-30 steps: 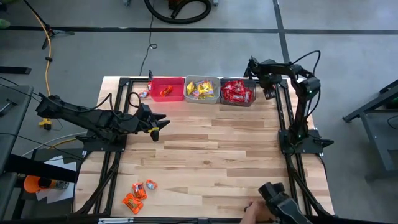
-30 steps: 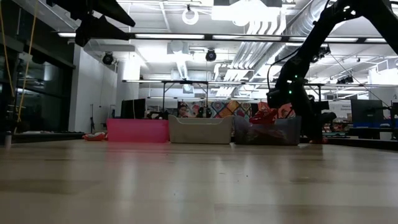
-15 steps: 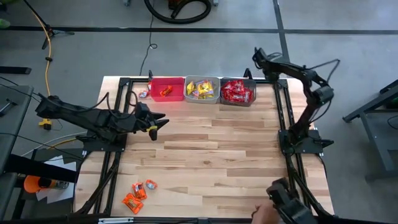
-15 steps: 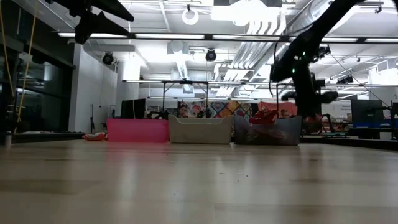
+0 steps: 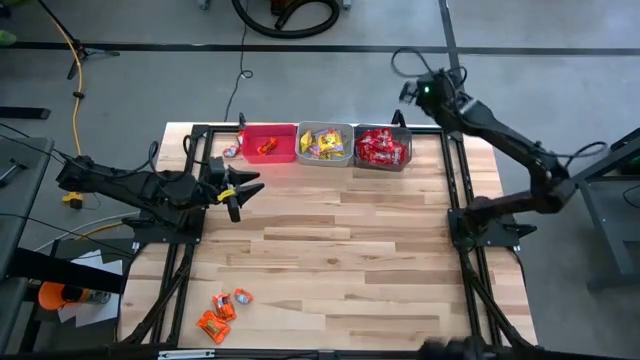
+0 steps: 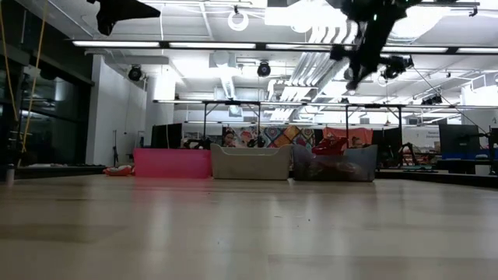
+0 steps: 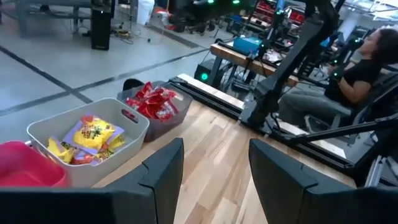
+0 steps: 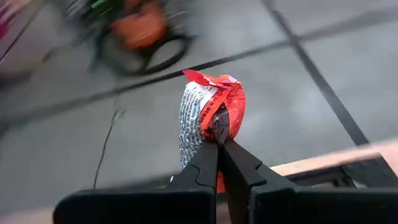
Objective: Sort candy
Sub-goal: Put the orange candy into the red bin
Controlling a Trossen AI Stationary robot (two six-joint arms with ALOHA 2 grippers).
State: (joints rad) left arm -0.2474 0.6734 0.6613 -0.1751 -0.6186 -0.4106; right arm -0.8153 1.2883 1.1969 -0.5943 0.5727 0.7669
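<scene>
Between the right gripper's (image 8: 219, 140) closed fingertips stood an orange candy (image 8: 211, 118), pinched at its lower middle. Its long axis ran in line with the fingers, one crimped end pointing away from the wrist and the other tucked down between the fingers; a white printed panel showed along one side. In the high view that gripper (image 5: 412, 90) hung past the table's far edge, just beyond the dark bin (image 5: 383, 147), over the grey floor (image 5: 520, 70); the candy itself was too small to make out there.

The dark bin held a heap of red candies (image 7: 152, 102). Touching it, the clear bin (image 5: 326, 144) held yellow candies (image 7: 93, 134), and the red bin (image 5: 268, 143) beside that held one orange packet (image 5: 266, 147). The three bins stood in a row along the table's (image 5: 350, 260) far edge. A pale wrapped piece (image 5: 231, 150) lay on the table just beside the red bin's outer end.

Well apart, at the near left corner, a few orange candies (image 5: 215, 320) lay clustered, pointing different ways.

The left gripper (image 5: 240, 190) hovered above the table's left side, near the red bin, its fingers (image 7: 165, 168) spread and holding nothing.

A seated person (image 7: 357, 68) showed in the room beyond the table.
</scene>
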